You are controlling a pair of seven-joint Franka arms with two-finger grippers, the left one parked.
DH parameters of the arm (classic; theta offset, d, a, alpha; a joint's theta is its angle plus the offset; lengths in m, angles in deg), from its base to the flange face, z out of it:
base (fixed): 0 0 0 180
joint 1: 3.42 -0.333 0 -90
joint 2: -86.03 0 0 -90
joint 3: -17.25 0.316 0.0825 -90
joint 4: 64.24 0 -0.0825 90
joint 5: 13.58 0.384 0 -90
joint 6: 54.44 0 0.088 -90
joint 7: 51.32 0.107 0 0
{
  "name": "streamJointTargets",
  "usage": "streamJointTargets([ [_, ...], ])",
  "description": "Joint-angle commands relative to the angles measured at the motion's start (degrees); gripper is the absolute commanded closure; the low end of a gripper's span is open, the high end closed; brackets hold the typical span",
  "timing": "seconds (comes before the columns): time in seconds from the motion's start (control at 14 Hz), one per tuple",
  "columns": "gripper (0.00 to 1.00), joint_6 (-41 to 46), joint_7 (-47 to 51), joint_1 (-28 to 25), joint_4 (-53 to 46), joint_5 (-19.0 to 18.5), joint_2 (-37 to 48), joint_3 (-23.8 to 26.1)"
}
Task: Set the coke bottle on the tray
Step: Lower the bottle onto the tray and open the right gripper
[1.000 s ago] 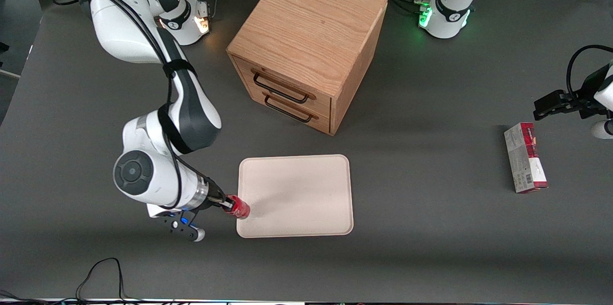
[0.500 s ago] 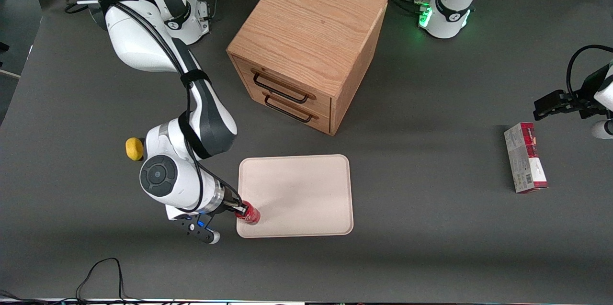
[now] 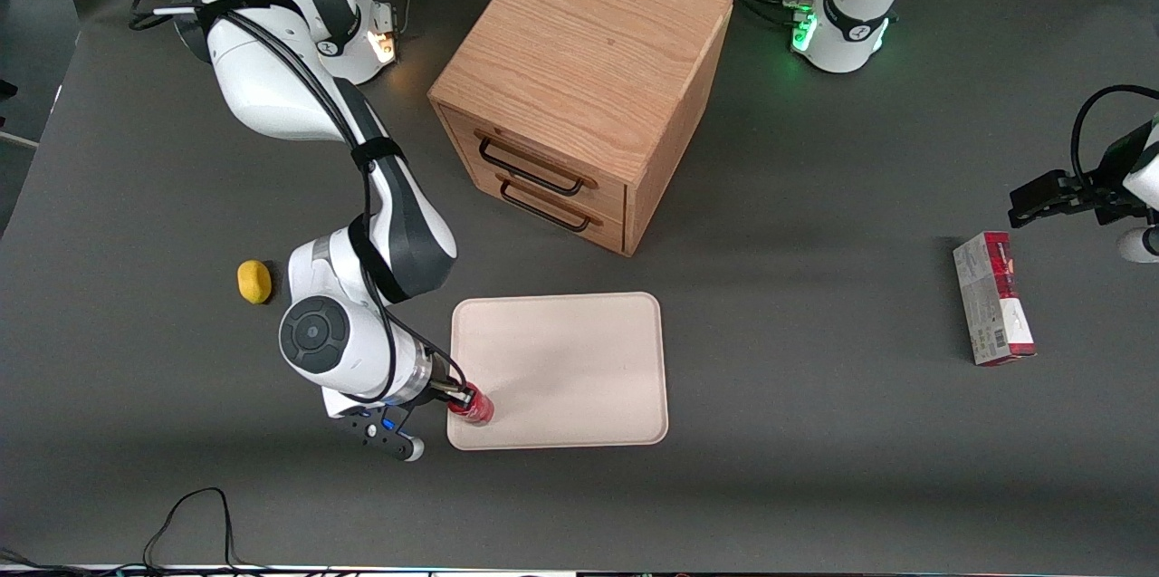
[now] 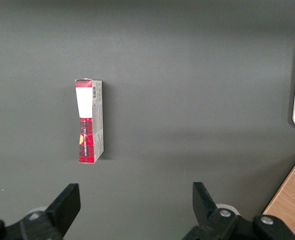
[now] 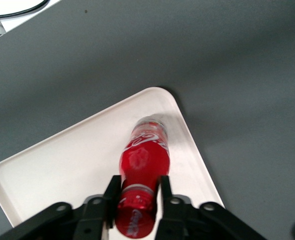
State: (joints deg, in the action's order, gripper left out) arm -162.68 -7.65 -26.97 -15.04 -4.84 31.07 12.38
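My right gripper [image 3: 462,398] is shut on the neck of the small red coke bottle [image 3: 474,406], just under its red cap. It holds the bottle over the corner of the cream-white tray [image 3: 579,360] that lies nearest the front camera on the working arm's end. In the right wrist view the gripper [image 5: 137,192] pinches the bottle [image 5: 143,160], whose clear base points at the tray [image 5: 62,170] close to its rim. Whether the base touches the tray I cannot tell.
A wooden two-drawer cabinet [image 3: 579,88] stands farther from the front camera than the tray. A yellow lemon-like object [image 3: 254,282] lies beside the working arm. A red-and-grey carton [image 3: 993,297] lies toward the parked arm's end, also in the left wrist view [image 4: 89,121].
My gripper lowered the bottle a little at the tray's corner, moving it slightly sideways. The arm moving off uncovered the yellow object.
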Motion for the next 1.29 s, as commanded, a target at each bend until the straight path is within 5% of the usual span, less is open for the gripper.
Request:
streamJointTargets([
  [0.0,0.0,0.48,1.41,-0.1,-2.27,-1.01,-0.5,-0.14],
  [0.86,0.0,2.5,4.32,-0.1,-1.92,-1.01,1.87,-0.23],
  [1.21,0.0,6.81,-6.2,0.26,17.98,-0.92,17.56,-0.4],
])
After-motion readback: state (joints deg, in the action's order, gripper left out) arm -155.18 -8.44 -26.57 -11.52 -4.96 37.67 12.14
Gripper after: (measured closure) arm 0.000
